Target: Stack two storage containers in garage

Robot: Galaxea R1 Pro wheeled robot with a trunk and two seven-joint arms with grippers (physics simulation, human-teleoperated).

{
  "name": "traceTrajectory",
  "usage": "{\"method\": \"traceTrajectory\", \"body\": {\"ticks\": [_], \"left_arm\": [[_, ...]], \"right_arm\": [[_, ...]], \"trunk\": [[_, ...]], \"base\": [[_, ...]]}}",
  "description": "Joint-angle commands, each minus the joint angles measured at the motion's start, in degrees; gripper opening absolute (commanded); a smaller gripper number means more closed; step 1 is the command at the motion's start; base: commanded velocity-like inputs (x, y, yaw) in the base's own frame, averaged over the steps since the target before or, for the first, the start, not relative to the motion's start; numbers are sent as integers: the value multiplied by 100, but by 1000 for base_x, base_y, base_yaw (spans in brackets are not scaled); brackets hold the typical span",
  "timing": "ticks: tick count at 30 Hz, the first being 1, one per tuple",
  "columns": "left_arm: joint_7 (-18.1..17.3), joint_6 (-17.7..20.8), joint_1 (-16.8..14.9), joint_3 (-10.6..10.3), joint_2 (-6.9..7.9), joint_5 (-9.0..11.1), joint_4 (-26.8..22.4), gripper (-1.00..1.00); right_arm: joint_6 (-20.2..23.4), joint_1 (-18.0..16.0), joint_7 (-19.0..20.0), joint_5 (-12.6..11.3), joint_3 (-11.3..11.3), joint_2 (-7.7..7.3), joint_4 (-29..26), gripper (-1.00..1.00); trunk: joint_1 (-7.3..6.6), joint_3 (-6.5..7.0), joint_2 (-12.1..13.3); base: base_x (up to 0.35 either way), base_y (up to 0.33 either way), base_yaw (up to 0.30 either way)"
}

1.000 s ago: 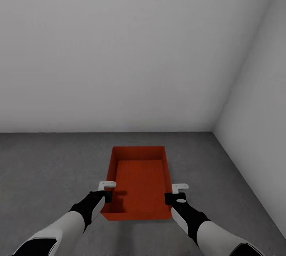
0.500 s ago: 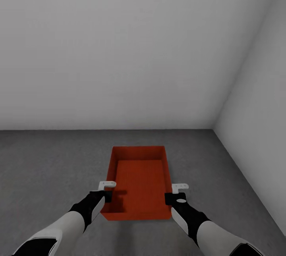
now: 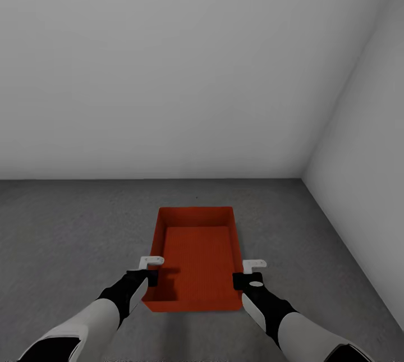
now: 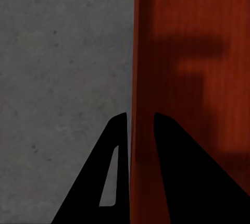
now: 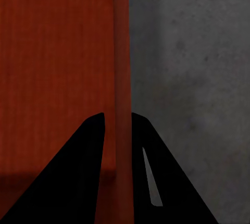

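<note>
Over dark grey concrete floor (image 3: 67,250) I'm holding the open orange-red rectangular bin (image 3: 197,255): left gripper (image 4: 139,122) and right gripper (image 5: 117,120) clamping opposite walls (one finger each side).

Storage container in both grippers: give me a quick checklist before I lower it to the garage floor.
1. Left gripper straddles the storage container's left wall: ok.
2. Right gripper straddles its right wall: ok.
3. Container level between both grippers in the head view: ok.
4. Concrete floor below and ahead free of obstacles: ok.
5. Gap to the side wall: ok.
6. Height of the container above the floor: cannot tell.
</note>
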Motion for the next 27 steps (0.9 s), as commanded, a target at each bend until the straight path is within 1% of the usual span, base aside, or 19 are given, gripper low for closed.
{"method": "traceTrajectory", "body": {"ticks": [1,18,27], "left_arm": [[23,36,6,-48,88,32,2,-100],[21,36,6,-48,88,29,2,-100],[18,29,6,-48,88,28,-5,-100]], "right_arm": [[3,-10,-25,46,-97,-8,-210,-100],[3,-10,-25,46,-97,-8,-210,-100],[3,-10,-25,47,-97,-8,-210,-100]], "trunk": [[22,-33,-44],[395,-496,-726],[395,-527,-726]], "base": [[0,0,0],[0,0,0],[0,0,0]]}}
